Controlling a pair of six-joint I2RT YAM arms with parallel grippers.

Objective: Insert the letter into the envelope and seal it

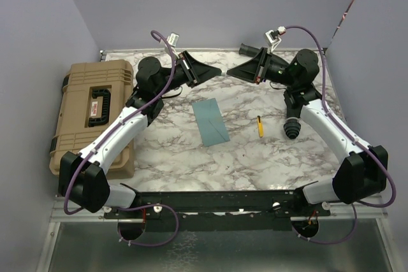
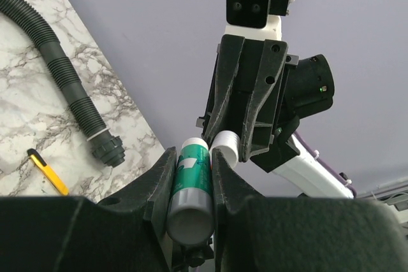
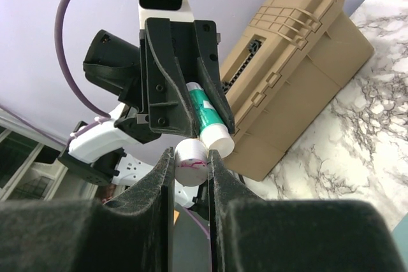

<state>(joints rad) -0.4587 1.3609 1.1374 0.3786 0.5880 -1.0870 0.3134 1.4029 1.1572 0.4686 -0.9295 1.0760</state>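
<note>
The left fingers (image 2: pixel 157 186), matte black and grainy, are closed narrowly around a glue stick (image 2: pixel 191 189). It is a smooth cylinder with a green and white label and a grey butt end towards the wrist. Its far end is white and rounded. Facing it, the right fingers (image 3: pixel 163 186) pinch a small white cap (image 3: pixel 191 159), round, with a pinkish smear on its face. The cap sits just beside the white tip of the stick, and I cannot tell whether the two touch.

Both arms are held up over the back of the tabletop (image 1: pixel 268 157), a glossy white marble pattern with grey veins. The envelope (image 1: pixel 211 122) lies flat on it near the middle, between the arms. It is a thin teal rectangle set at a slant, and too small from above to tell how its flap lies.

To its right is a slim yellow stick with a dark tip (image 1: pixel 259 125), hard to identify. Beyond that lies a black ribbed hose (image 2: pixel 64 74), running out of the wrist view at the top left. At the left edge rests a tan hard case (image 1: pixel 95 116) of ribbed plastic with a black handle, partly covered by the left arm.
</note>
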